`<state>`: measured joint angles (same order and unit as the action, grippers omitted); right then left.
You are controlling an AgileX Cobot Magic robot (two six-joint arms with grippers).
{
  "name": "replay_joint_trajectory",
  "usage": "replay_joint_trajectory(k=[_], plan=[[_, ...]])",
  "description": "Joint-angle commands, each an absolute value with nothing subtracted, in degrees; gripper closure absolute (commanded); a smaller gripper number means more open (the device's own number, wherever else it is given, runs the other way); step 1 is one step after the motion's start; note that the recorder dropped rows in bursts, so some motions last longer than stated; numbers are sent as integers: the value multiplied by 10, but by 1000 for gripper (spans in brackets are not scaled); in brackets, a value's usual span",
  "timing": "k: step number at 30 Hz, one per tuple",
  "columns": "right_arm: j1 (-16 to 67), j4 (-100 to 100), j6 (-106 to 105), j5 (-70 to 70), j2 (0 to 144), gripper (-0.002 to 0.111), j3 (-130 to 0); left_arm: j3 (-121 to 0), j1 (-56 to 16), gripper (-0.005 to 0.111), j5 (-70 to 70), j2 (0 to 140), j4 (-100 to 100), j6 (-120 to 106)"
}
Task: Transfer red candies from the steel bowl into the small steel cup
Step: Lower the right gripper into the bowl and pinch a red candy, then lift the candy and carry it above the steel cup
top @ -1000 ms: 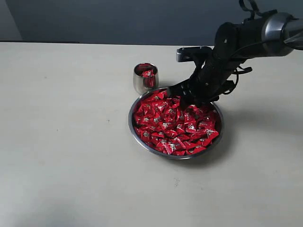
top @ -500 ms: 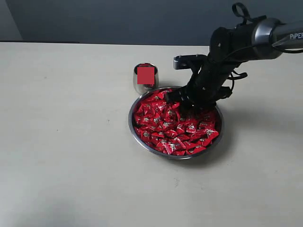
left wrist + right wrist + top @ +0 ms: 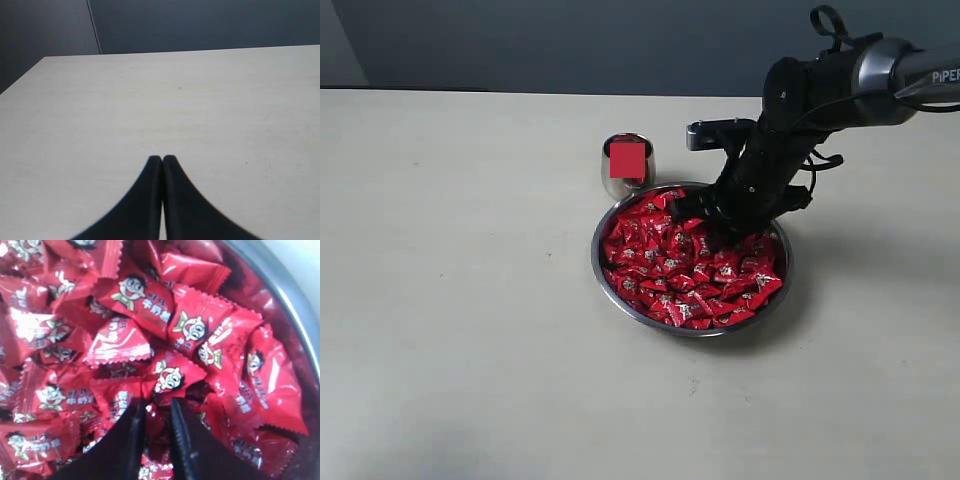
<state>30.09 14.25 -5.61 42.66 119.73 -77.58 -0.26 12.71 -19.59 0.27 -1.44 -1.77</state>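
The steel bowl [image 3: 594, 258] sits mid-table, heaped with red candies [image 3: 665, 272]. Just behind its left rim stands the small steel cup [image 3: 611, 180], with red showing at its mouth. My right gripper [image 3: 716, 230] reaches down into the far right part of the pile. In the right wrist view its fingers [image 3: 156, 405] are closed around one red candy [image 3: 159, 429] among the others [image 3: 135, 295], near the bowl's rim [image 3: 295, 325]. The left gripper [image 3: 162, 159] is shut and empty above bare table, and it does not show in the exterior view.
The pale table [image 3: 470, 300] stretches wide to the left and in front of the bowl. A dark wall [image 3: 570, 40] runs along its far edge. The right arm [image 3: 840, 85] comes in from the upper right, above the bowl's far rim.
The right gripper has sunk a little deeper into the candies at the bowl's far right and its fingers have closed in on one. The bowl and cup have stayed put.
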Motion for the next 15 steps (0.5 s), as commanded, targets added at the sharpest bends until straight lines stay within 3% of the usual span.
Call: replay_joint_trajectory(k=[1,15], plan=[[298,141,-60,431,1178,92,-780,0,124,106,-191,0,-16,-17],[298,141,-60,401,1085,92,-781,0,124,106,-191,0,-16,-17]])
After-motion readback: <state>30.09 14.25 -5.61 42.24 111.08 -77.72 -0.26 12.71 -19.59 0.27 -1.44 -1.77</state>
